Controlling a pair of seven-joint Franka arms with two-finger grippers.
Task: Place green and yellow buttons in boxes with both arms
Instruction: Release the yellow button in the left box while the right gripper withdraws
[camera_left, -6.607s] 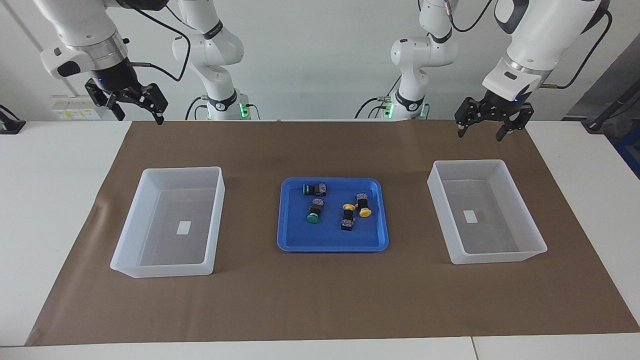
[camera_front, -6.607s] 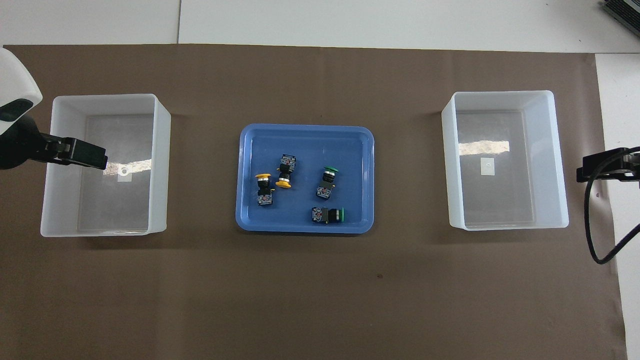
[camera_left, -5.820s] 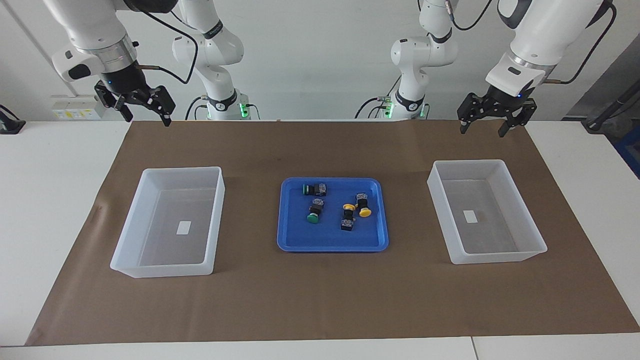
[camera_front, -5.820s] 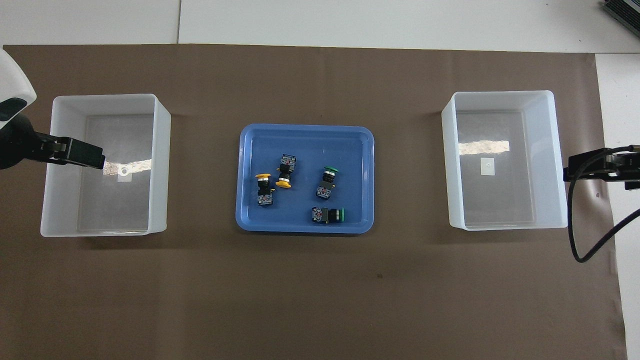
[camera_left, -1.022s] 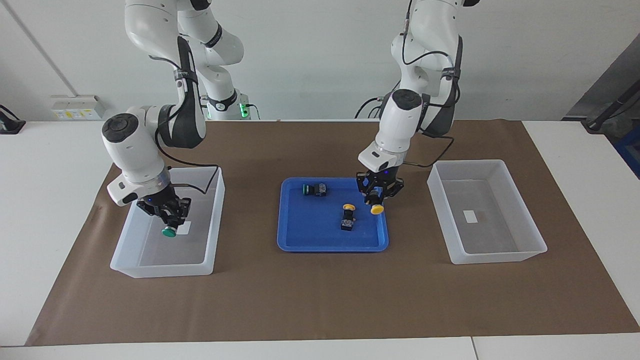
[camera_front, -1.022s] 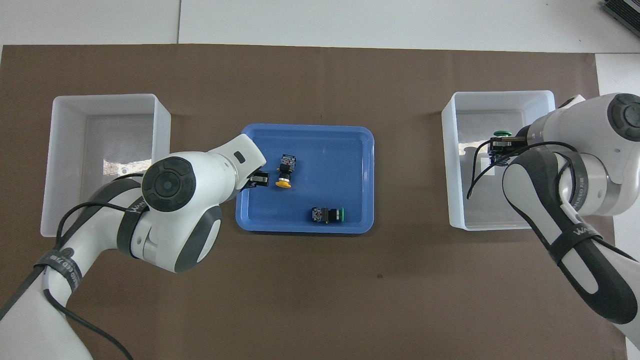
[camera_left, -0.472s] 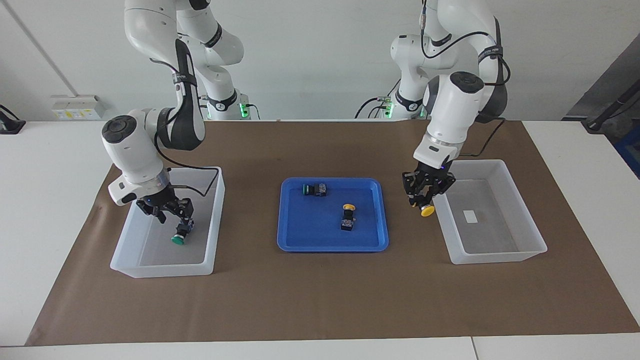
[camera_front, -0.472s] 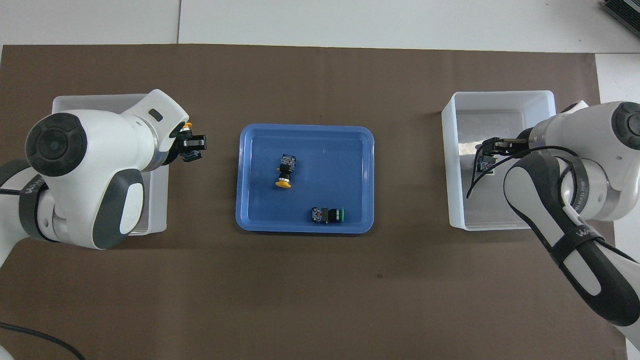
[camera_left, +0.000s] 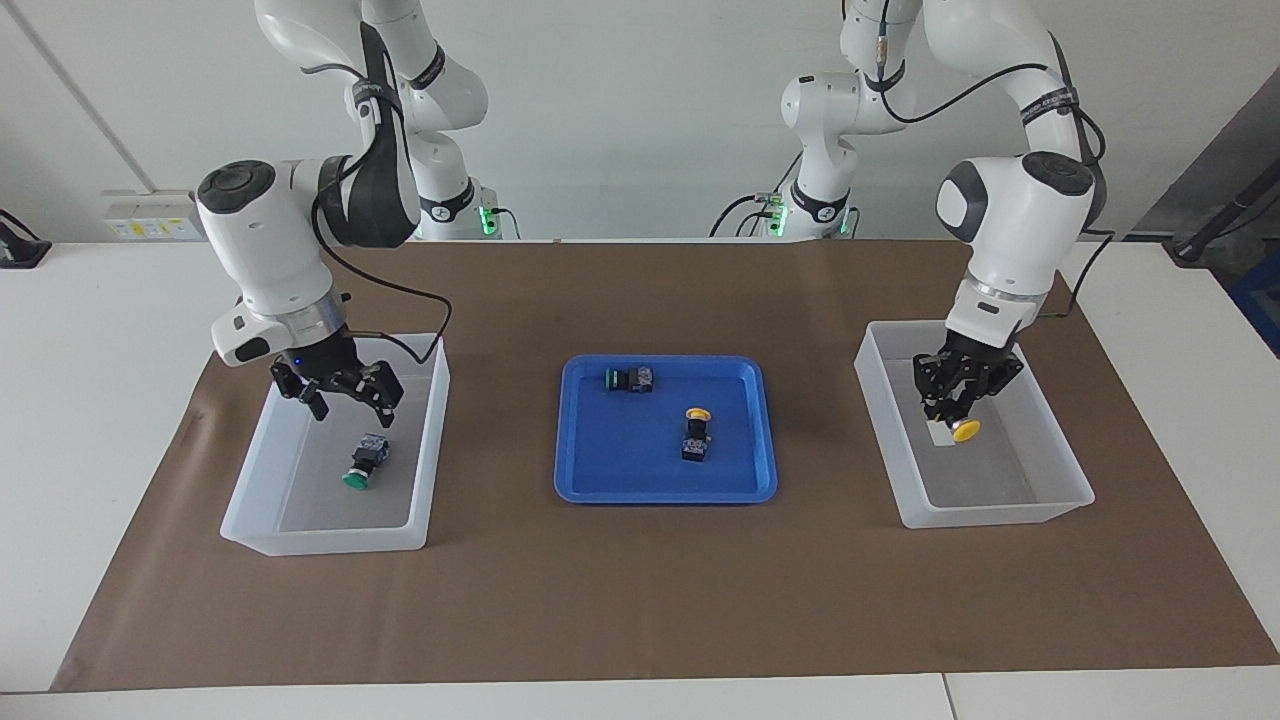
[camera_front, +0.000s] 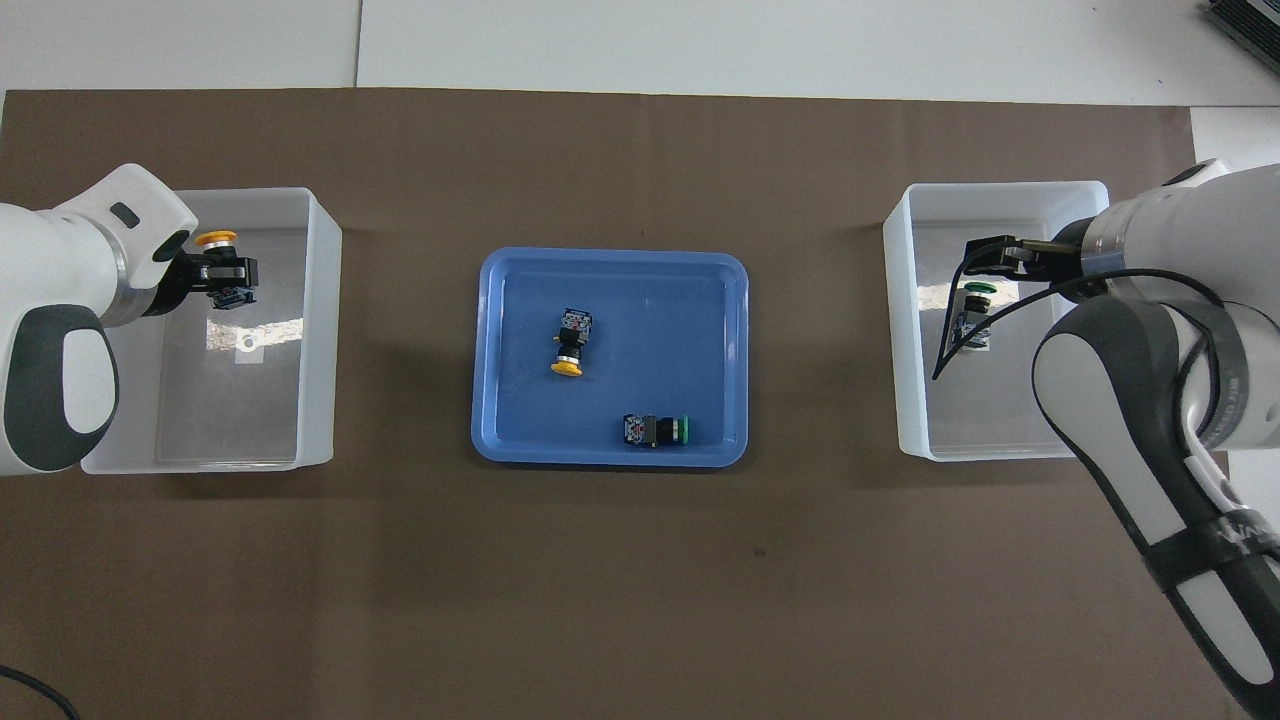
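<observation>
My left gripper (camera_left: 955, 412) (camera_front: 232, 283) is shut on a yellow button (camera_left: 966, 430) (camera_front: 215, 238), held above the box (camera_left: 990, 515) (camera_front: 320, 350) at the left arm's end. My right gripper (camera_left: 352, 405) (camera_front: 985, 255) hangs open above the other box (camera_left: 330, 540) (camera_front: 1000, 188). A green button (camera_left: 363, 464) (camera_front: 977, 298) lies on that box's floor, below the fingers and free of them. One yellow button (camera_left: 697, 432) (camera_front: 568, 347) and one green button (camera_left: 628, 379) (camera_front: 660, 430) lie in the blue tray.
The shallow blue tray (camera_left: 590, 490) (camera_front: 610, 265) sits mid-table between the two boxes, on a brown mat (camera_left: 640, 600). White tabletop borders the mat at both ends. The right arm's black cable hangs over its box.
My right gripper opened, left the green button on the box floor and rose. My left gripper carried the yellow button from beside the tray to above its box.
</observation>
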